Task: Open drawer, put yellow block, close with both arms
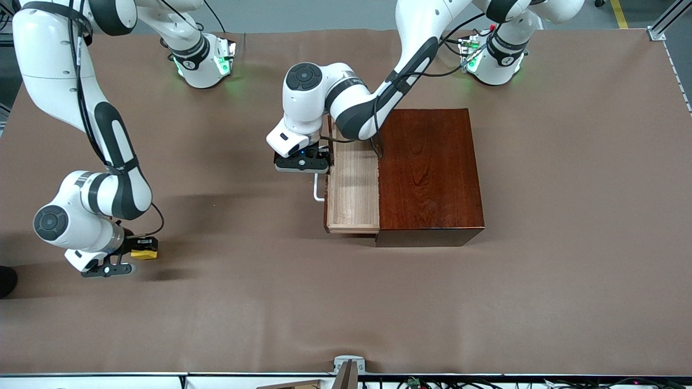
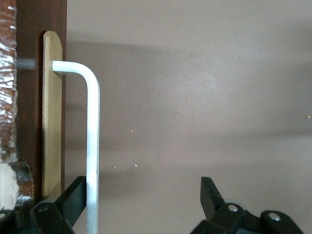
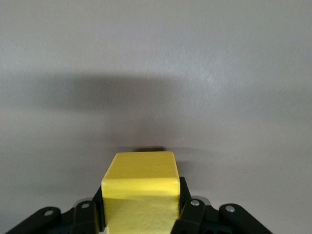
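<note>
The dark red-brown wooden box [image 1: 430, 175] stands mid-table. Its drawer [image 1: 352, 189] is pulled out toward the right arm's end and shows a bare pale-wood interior. The white handle [image 1: 318, 192] is on the drawer's front. My left gripper [image 1: 305, 168] is at that handle. In the left wrist view it [image 2: 141, 197] is open, with the white bar [image 2: 91, 146] between the jaws, close to one finger [image 2: 73, 195]. My right gripper [image 1: 138, 249] is shut on the yellow block [image 1: 146, 252] and holds it just above the table, toward the right arm's end. The block [image 3: 140, 178] fills the right gripper [image 3: 141, 197].
The brown table mat [image 1: 346, 302] lies bare between the block and the drawer. The two arm bases [image 1: 203, 59] [image 1: 494, 59] glow green at the table's edge farthest from the front camera. A small metal bracket [image 1: 348, 364] sits at the edge nearest that camera.
</note>
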`<act>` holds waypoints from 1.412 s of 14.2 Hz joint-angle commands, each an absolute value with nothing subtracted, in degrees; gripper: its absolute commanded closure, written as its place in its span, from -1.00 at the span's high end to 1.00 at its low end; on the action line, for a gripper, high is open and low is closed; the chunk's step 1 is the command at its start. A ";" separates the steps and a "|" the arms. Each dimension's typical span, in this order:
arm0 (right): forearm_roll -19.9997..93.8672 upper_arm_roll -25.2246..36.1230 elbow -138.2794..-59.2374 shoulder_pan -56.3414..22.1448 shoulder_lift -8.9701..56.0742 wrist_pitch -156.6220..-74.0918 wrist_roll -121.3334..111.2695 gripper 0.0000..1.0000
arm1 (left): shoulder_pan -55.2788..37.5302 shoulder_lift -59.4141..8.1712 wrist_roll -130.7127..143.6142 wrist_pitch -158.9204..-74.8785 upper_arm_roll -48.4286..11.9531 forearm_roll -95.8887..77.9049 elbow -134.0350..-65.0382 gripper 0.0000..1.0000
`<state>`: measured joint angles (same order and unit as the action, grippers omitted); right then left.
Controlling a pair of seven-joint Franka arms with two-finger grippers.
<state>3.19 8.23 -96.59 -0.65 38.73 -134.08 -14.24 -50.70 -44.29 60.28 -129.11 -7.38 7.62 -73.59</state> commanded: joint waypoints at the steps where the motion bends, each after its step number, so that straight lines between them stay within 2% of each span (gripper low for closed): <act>1: 3.87 7.47 -94.49 0.88 38.58 -133.59 -18.62 -1.00 | -51.07 -44.39 61.17 -127.90 -9.41 6.06 -71.46 1.00; 6: 3.69 7.47 -92.90 0.53 38.14 -132.98 -21.71 -1.00 | -50.63 -40.35 61.26 -121.13 -9.14 6.06 -71.37 1.00; 10: 3.78 7.47 -91.41 0.70 37.97 -131.75 -25.40 -1.00 | -49.14 -34.30 61.35 -114.02 -8.88 5.37 -71.37 1.00; 13: 3.87 7.38 -88.78 0.62 37.97 -128.25 -27.06 -1.00 | -44.84 -26.39 60.48 -103.84 -8.70 3.87 -71.63 1.00; 16: 3.96 7.29 -85.53 0.09 37.97 -123.94 -27.59 -1.00 | -39.22 -18.57 46.99 -94.17 -8.44 3.78 -72.77 1.00; 20: 4.04 4.93 -82.80 -0.09 37.53 -121.21 -32.25 -1.00 | -26.84 -11.53 29.66 -84.39 -8.79 1.51 -74.52 1.00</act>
